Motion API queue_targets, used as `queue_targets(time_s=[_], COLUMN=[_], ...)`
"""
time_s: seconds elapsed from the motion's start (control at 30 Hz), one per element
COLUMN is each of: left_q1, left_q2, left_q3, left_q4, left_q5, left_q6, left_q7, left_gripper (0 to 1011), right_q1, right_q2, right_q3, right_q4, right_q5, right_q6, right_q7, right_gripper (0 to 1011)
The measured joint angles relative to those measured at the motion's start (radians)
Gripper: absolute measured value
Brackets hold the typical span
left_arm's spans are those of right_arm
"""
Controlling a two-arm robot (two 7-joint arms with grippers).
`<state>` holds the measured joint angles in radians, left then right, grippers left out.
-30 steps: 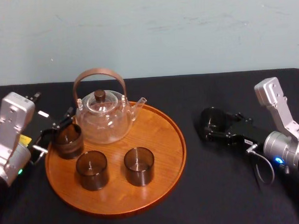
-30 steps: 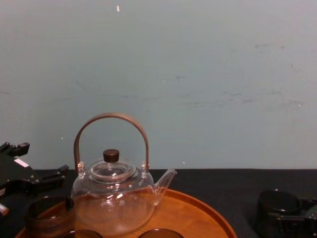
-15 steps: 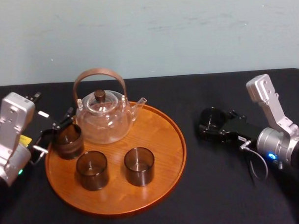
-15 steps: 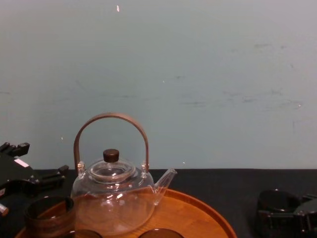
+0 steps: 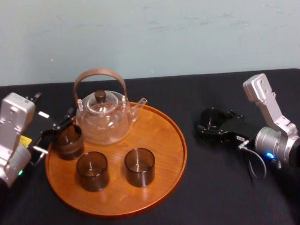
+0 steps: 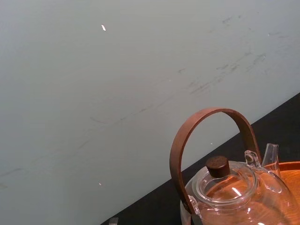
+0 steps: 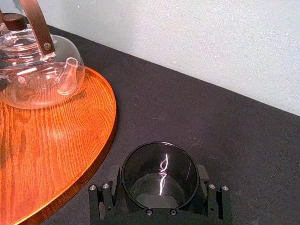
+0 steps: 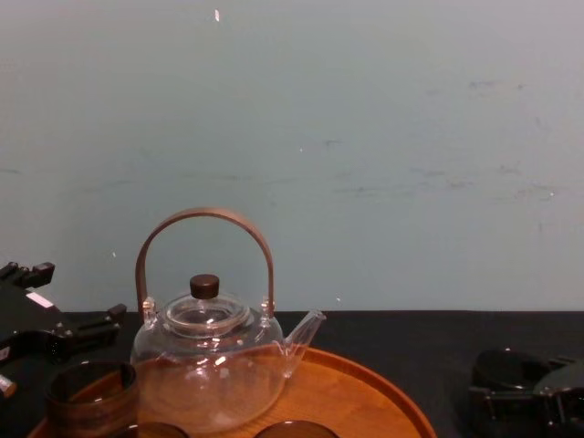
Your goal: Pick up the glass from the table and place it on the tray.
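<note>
We see the glass (image 7: pixel 159 174) standing on the black table (image 5: pixel 217 189), just to the right of the tray (image 5: pixel 164 156). The right gripper (image 5: pixel 209 122) is open around it, with one finger on each side. We should lift it straight up, high enough to clear the tray's low rim. We should not squeeze hard, because glass is slippery and can crack. Then we carry it slowly to the bare wood on the tray's right part, away from the teapot (image 5: pixel 103 121) and the three glasses (image 5: pixel 139 166) there. The left gripper (image 5: pixel 59 126) rests by the tray's left edge, its fingers spread. The glass is short, round, dark and see-through, and looks empty.
</note>
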<state>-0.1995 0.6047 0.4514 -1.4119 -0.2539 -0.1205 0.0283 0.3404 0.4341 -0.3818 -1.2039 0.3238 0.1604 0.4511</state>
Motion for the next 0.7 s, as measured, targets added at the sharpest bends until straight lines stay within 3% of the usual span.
queue_targets(time_s=[0.1,0.3,0.7], left_q1=[0.0,0.0,0.0], left_q2=[0.0,0.0,0.0], left_q3=[0.0,0.0,0.0], left_q4=[0.0,0.0,0.0], left_q5=[0.0,0.0,0.0], left_q6=[0.0,0.0,0.0], left_q7=[0.0,0.0,0.0], left_gripper=[1001,1001,1001], right_q1=[-0.001,-0.002,-0.003], right_q2=[0.0,0.001,0.002], right_q3=[0.0,0.002,0.003], right_q4=[-0.001,-0.002,-0.003], right_q5=[0.001,0.003,0.006], right_q6=[0.0,-0.001,-0.001], right_q7=[0.0,0.0,0.0], right_gripper=[1003,905,905])
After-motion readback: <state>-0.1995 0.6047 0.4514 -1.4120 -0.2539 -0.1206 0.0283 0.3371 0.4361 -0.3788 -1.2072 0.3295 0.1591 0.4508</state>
